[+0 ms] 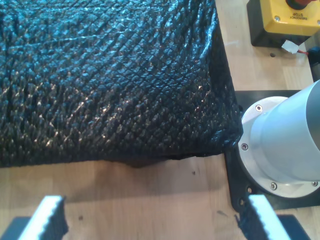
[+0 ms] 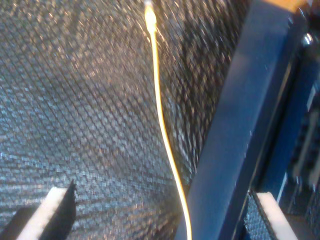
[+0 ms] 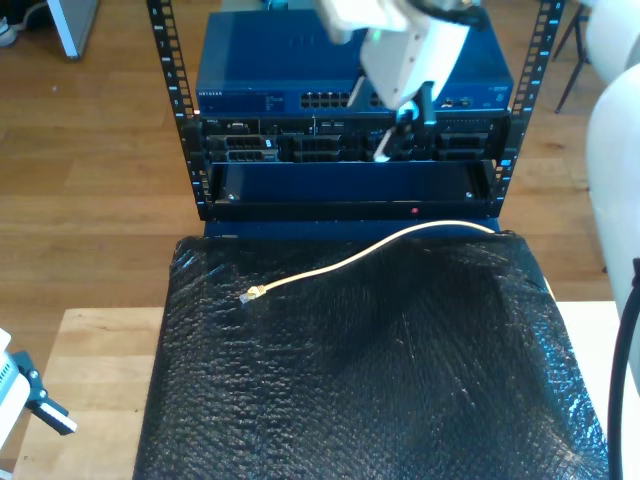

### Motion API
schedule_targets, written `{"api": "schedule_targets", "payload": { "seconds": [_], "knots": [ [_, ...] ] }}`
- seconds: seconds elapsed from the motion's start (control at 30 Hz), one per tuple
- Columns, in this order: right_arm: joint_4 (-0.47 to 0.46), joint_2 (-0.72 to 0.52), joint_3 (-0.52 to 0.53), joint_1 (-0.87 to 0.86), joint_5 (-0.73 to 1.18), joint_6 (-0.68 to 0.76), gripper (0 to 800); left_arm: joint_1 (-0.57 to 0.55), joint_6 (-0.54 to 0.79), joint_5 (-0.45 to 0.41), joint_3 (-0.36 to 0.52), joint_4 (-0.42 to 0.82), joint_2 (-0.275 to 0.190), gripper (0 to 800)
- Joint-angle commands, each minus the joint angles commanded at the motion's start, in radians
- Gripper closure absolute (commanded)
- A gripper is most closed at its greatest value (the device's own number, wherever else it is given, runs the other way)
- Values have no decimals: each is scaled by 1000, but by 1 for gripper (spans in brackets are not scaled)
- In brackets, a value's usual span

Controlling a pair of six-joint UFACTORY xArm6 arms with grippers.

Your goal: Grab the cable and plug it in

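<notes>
Cable [image 3: 370, 252] runs off mat [image 3: 380, 400] edge, far end hidden.

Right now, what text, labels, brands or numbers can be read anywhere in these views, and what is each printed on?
"EMERGENCY STOP": around the red button on the yellow emergency-stop box, seen upside down and barely legible.
White brand lettering on the blue network switch in the rack: too small to read.
Port labels on the rack units below it: too small to read.
No print shows on the cable or the black mat.
</notes>
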Motion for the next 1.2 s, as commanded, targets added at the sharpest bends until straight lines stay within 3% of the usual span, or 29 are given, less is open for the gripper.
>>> {"api": "schedule_targets", "payload": {
  "seconds": [0.37, 1.2],
  "knots": [
    [-11, 101, 8, 109, -41, -3, 6, -28, -31, -2, 8, -8, 6, 0],
    [-37, 112, 230, 235, -315, 8, 9, -41, -54, -8, 14, -48, 8, 0]
  ]
}}
